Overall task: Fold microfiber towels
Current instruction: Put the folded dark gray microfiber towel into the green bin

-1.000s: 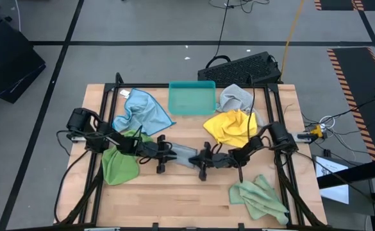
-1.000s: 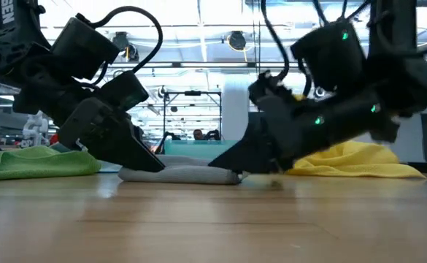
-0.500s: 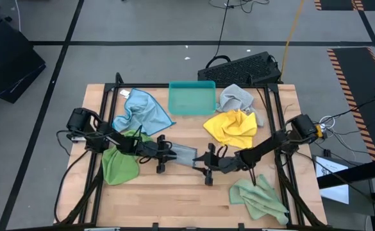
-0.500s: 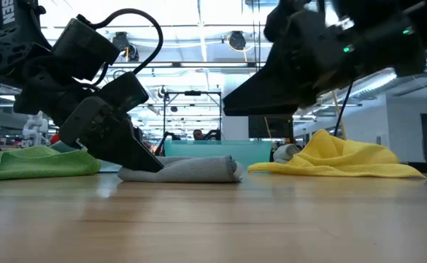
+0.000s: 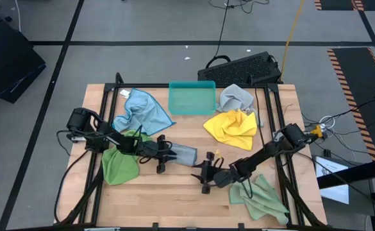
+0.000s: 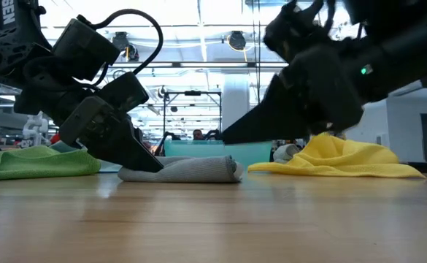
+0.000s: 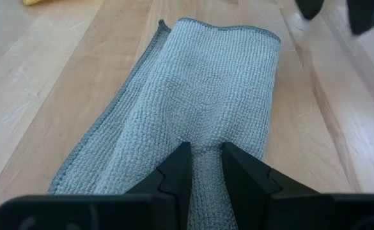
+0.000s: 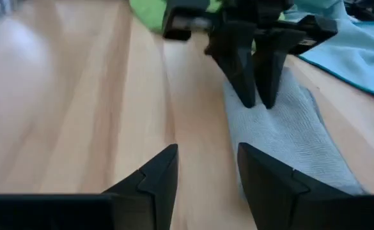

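A grey microfiber towel lies as a folded strip mid-table, also seen in the low view as a flat roll. My left gripper is shut on its left end. My right gripper stands open, lifted off the wood, nearer the table's near edge than the strip and touching nothing. Loose towels lie around: light blue, green under my left arm, yellow, another grey and another green. My left gripper pinches the grey towel's left end between its two fingers, with a ridge of cloth standing up in the gap. The fingers slant down from the table's left and lie along the strip. The towel rests slack on the table.
A teal tray stands at the far middle. The black frame rails run along both sides. A dark keyboard-like unit sits beyond the far edge. Bare wood lies in the near middle.
My right gripper has let go of the grey towel's right end, risen and drawn back toward the table's near edge, rolling a little. The towel's right end has stayed down and lies as a rolled edge on the wood, while its left end stays in my left gripper.
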`<state>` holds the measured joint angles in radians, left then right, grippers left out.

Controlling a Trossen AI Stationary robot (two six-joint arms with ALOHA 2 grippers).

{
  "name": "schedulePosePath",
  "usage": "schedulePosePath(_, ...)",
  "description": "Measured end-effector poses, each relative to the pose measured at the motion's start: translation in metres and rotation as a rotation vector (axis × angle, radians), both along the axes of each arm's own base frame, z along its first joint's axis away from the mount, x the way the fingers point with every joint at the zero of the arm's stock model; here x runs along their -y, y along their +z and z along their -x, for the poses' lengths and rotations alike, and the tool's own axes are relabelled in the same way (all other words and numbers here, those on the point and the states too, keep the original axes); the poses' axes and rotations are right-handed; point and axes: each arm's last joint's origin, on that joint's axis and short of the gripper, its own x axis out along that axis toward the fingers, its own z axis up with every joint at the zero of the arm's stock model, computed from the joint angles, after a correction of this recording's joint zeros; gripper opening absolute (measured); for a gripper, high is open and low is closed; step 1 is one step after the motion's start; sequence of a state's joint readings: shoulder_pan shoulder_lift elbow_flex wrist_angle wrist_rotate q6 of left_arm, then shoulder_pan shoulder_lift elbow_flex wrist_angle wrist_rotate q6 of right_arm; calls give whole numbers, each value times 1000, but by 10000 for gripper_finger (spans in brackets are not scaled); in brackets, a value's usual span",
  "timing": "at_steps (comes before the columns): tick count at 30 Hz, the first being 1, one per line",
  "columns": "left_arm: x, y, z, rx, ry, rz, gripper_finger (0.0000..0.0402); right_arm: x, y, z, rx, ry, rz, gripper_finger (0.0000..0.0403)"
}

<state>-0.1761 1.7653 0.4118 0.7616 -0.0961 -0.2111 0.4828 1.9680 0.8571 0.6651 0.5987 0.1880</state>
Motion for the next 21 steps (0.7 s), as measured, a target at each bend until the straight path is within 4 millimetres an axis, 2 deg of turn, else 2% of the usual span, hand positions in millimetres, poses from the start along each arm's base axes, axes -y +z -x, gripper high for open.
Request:
schedulePosePath(5,0,0,0,-1,0,2,92,-1,-2,-8,-71,16,130,172)
schedulePosePath(10,0,0,0,-1,-3,4,92,6,-2,-9,-103,-17,278,208)
schedulePosePath(14,0,0,0,-3,-8,6,92,17,-5,-13,-141,22,255,230)
schedulePosePath(21,0,0,0,-3,-8,6,92,31,-5,-20,-161,54,238,229)
